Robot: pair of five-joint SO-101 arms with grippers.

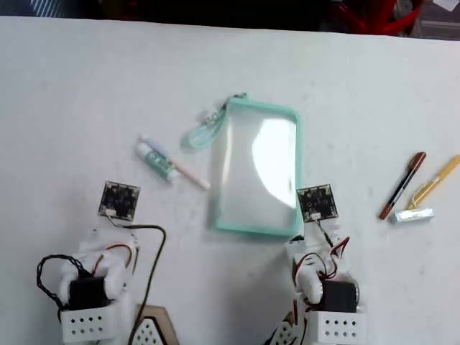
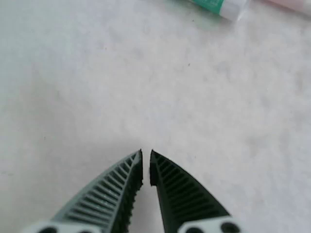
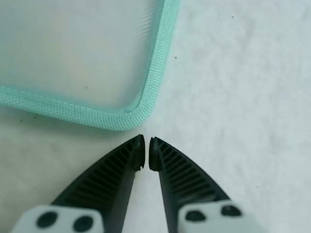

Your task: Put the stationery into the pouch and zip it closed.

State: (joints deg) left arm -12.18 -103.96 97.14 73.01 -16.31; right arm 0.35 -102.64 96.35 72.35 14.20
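Currently seeing the pouch flat at the middle of the white table, clear-walled with mint trim, its wrist strap curling off the far left corner. Cannot tell whether zipped.

Left of it, a little apart from the trim: a green-and-white tube lying against a pink-and-white pen. Well off to the right: a dark red pen, a yellow pen beside it, and a small pale tube by their near ends. All five pieces out on the tabletop, none touching the pouch.

As for the left gripper: hangs low over bare table, short of the green-and-white tube, pinched down to a hairline slit, gripping nothing.

As for the right gripper: sits just off the pouch's near right corner, close to the mint trim but apart from it, likewise narrowed to a thin slit and holding nothing.
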